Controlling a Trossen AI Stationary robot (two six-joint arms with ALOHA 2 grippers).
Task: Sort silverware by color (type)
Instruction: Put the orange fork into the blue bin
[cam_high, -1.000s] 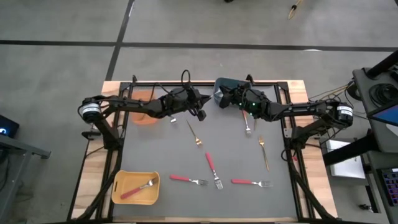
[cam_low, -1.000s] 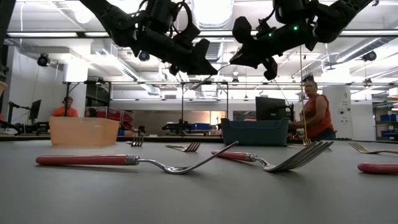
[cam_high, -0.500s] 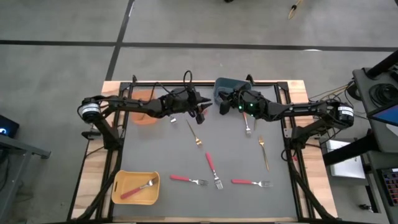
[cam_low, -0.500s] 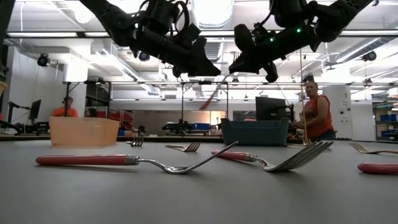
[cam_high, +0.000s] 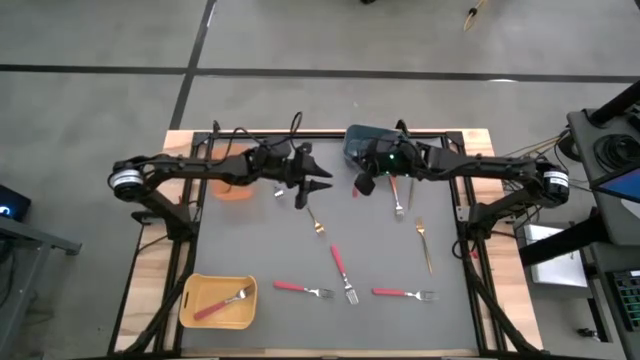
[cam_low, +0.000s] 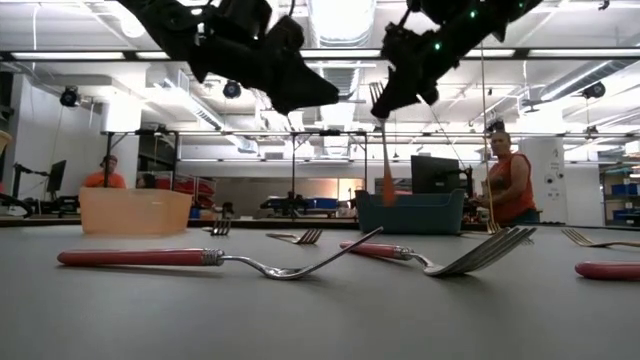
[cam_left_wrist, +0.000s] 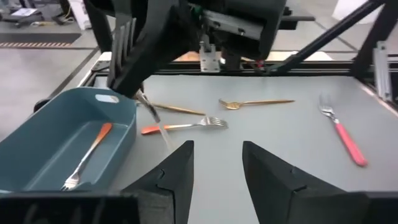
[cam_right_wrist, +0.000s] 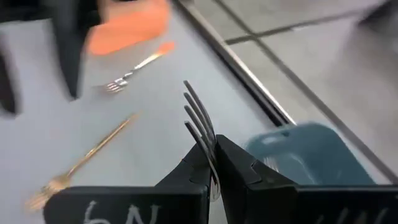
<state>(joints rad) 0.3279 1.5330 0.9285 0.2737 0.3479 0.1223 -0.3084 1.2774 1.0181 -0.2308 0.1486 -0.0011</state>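
Note:
My right gripper (cam_right_wrist: 214, 165) is shut on an orange-handled fork (cam_low: 385, 150), up in the air beside the blue-grey bin (cam_high: 365, 145). Another orange-handled fork (cam_left_wrist: 87, 155) lies in that bin. My left gripper (cam_left_wrist: 217, 174) stands open and empty just left of the right one (cam_high: 362, 185), above the mat. On the mat lie two gold forks (cam_high: 313, 215) (cam_high: 424, 245), one orange-handled fork (cam_high: 397, 195) and three red-handled forks (cam_high: 342, 270). One more red-handled fork lies in the yellow bin (cam_high: 190, 300). My right gripper pinches the fork's silver neck (cam_right_wrist: 208, 152), just behind the tines, between its two fingers. The fingers lie across the fork, slanting slightly down from the table's right. The fork is upright and clear of the mat, tines (cam_low: 378, 95) up and orange handle (cam_low: 387, 185) hanging below.
An orange bin (cam_high: 232, 178) stands at the far left of the mat, behind my left arm. Beyond the table a person (cam_low: 510, 185) stands at the right and another (cam_low: 105, 172) sits at the left.
My left gripper has opened, and it has moved a little toward the table's near edge. My right gripper has rolled and sunk slightly. The orange-handled fork, slanting between the two grippers before, now hangs upright from the right gripper alone.

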